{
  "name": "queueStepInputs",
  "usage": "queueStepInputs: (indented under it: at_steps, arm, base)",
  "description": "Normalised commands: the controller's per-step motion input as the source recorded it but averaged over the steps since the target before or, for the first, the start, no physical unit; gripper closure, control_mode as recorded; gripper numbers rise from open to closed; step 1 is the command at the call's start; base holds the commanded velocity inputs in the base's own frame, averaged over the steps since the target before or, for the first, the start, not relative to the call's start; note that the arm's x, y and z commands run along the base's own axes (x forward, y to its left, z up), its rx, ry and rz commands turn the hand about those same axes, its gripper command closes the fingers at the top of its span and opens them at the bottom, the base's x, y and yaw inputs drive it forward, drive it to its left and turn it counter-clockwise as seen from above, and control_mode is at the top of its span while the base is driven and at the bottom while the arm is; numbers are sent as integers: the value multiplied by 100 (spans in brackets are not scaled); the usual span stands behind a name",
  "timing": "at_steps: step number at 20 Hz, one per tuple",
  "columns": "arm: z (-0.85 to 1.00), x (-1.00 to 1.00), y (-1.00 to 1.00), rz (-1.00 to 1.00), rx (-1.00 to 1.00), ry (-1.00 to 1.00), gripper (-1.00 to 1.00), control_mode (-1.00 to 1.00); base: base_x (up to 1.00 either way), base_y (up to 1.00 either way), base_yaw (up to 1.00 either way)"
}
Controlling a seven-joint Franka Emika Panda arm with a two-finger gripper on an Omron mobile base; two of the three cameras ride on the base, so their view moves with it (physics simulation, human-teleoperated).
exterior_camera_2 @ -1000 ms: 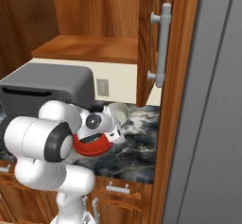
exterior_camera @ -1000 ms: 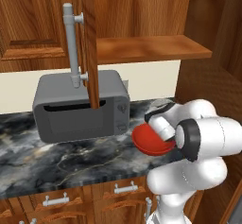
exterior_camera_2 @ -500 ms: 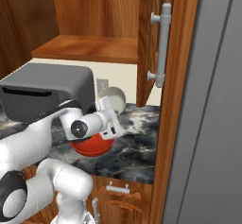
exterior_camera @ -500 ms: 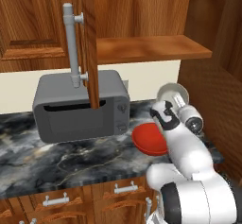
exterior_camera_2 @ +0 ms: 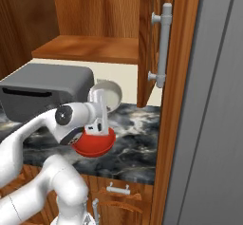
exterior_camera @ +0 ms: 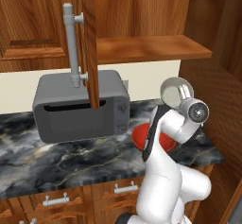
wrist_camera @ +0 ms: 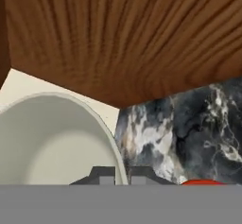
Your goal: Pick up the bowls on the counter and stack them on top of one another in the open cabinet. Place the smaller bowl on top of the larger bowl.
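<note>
My gripper (wrist_camera: 116, 175) is shut on the rim of the smaller bowl (wrist_camera: 52, 138), a pale cream-grey one tipped on its side. It hangs above the counter (exterior_camera: 71, 157), below the open cabinet's shelf (exterior_camera: 151, 48). The smaller bowl (exterior_camera: 176, 90) sits at the tip of my raised arm, with the gripper (exterior_camera: 181, 101) just under it. The larger bowl (exterior_camera: 141, 137), wide and red, rests on the marble and is partly hidden by my arm. From the right I see the gripper (exterior_camera_2: 101, 98), the smaller bowl (exterior_camera_2: 110, 92), the larger bowl (exterior_camera_2: 95, 144) and the shelf (exterior_camera_2: 90, 48).
A grey microwave (exterior_camera: 80, 107) stands on the counter left of the bowls. The open cabinet door with its long grey bar handle (exterior_camera: 71, 43) hangs in front of the microwave. A wooden wall (exterior_camera: 222, 90) closes the right side. Low drawers (exterior_camera: 125, 188) run under the counter.
My arm has unfolded and risen, carrying the pale bowl from beside the red bowl up toward the shelf. The red bowl has stayed in place.
</note>
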Motion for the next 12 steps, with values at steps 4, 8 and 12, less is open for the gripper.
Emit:
queueStepInputs:
  at_steps: [4, 8, 12]
  arm:
    - [-7, -49, 0, 2, 47, 45, 100, -100]
    - [-38, -4, 0, 9, 39, 30, 100, -100]
    - [-89, 40, 8, 19, 11, 21, 100, -100]
  base:
    - [0, 0, 0]
    - [0, 0, 0]
    - [0, 0, 0]
